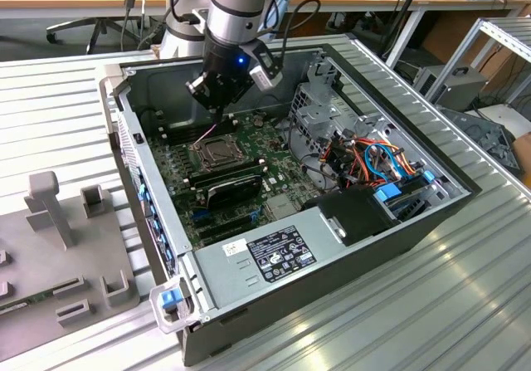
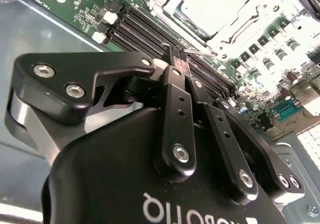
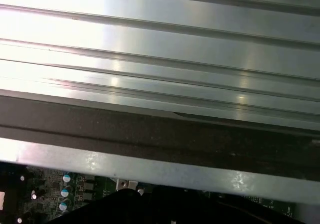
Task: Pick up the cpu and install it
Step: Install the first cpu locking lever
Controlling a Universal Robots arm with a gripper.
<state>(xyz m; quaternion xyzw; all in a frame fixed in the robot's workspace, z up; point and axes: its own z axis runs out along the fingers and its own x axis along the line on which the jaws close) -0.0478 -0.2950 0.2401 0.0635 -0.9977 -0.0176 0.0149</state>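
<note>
The cpu [image 2: 210,3] shows its pale silver face inside the socket on the green motherboard [image 2: 85,3], with the metal socket frame [image 2: 240,21] around it. In the exterior view the cpu [image 1: 214,148] sits in the socket, directly below my gripper [image 1: 217,122]. In the second wrist view my gripper [image 2: 176,53] is shut, its black fingers [image 2: 172,108] pressed together. A thin metal socket lever [image 2: 200,52] runs off from the fingertips. The tips do not pinch it; whether they touch it I cannot tell. A thin pinkish rod [image 1: 207,134] slants from the gripper to the socket's edge.
The open computer case [image 1: 149,222] walls in the motherboard [image 1: 249,180]. Black memory slots [image 2: 145,26] lie beside the socket. A drive cage with coloured cables [image 1: 373,159] and a black shroud [image 1: 357,213] stand at the exterior view's right. A grey fixture [image 1: 58,222] rests on the ribbed table [image 3: 160,48].
</note>
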